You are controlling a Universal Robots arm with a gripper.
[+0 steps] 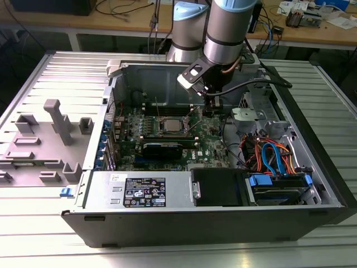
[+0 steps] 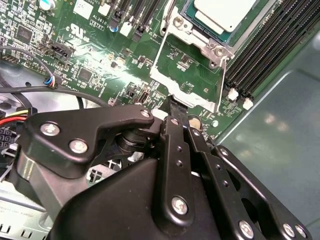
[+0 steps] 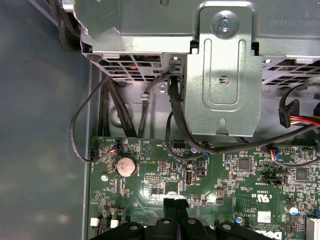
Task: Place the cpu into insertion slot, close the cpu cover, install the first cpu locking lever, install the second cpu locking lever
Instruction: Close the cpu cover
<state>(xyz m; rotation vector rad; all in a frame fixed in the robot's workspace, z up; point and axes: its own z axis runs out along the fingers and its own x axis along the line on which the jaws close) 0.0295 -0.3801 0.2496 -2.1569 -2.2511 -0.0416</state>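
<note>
Your claw is hanging low inside the open computer case, just above the green motherboard. Its two black fingers are sitting drawn together with only a thin seam between them. In the second wrist view their tips are meeting the free edge of the cpu cover but are not pinching it.

That cover is standing swung up off its socket, and bare green board is showing through its square window. Beyond its hinged edge, the cpu is already lying flat in the insertion slot, with the silver rim around it.

Long black memory slots are running close alongside the socket, and the smooth case wall is rising just past them. Room on that side is tight.

In the first wrist view, a metal drive bracket is overhanging the board's edge. Black cables are looping down from it toward the board, near a coin cell.

In the exterior view, orange and blue cables are crowding the case toward the exterior view's right. A silver labelled box is lying along the near wall. Outside the case, on the exterior view's left, a grey fixture is sitting well apart on the ribbed table.
</note>
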